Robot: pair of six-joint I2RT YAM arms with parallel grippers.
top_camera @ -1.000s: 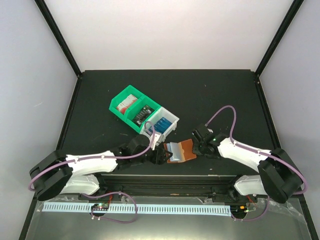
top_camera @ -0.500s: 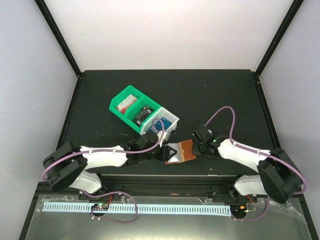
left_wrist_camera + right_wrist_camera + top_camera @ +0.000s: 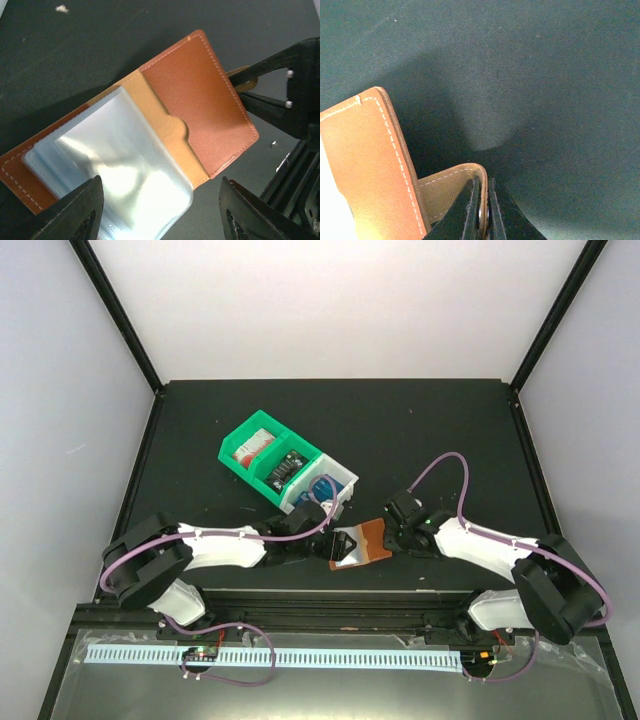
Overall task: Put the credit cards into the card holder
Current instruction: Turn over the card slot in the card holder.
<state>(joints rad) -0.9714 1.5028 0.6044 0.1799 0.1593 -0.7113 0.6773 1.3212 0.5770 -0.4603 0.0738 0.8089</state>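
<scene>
Worktop comes first: a matte black sheet, faintly dusty, with enough grip that flat things should not skate on it. At 10 o'clock from the arms' meeting point sit 2 joined plastic bins, hard and glossy. They are a green bin with 2 compartments and a white bin on its 4 o'clock side.

The card holder lies spread open near the worktop's 6 o'clock edge. It is tan and leather-look with pale stitching, and it seems soft and floppy at the fold. I reckon it needs pinning at 1 end while a card is fed in. Its clear pockets are thin shiny film, probably slippery and easily creased.

The credit cards are in the bins: a red-and-white card, a black card and a blue card. I would judge them light, stiff and slick, so best pinched across the short edges.

The right pincer is clenched on the snap tab at the holder's 3 o'clock end. The left pincer hovers over the pockets from 9 o'clock, jaws spread, gripping nothing.
</scene>
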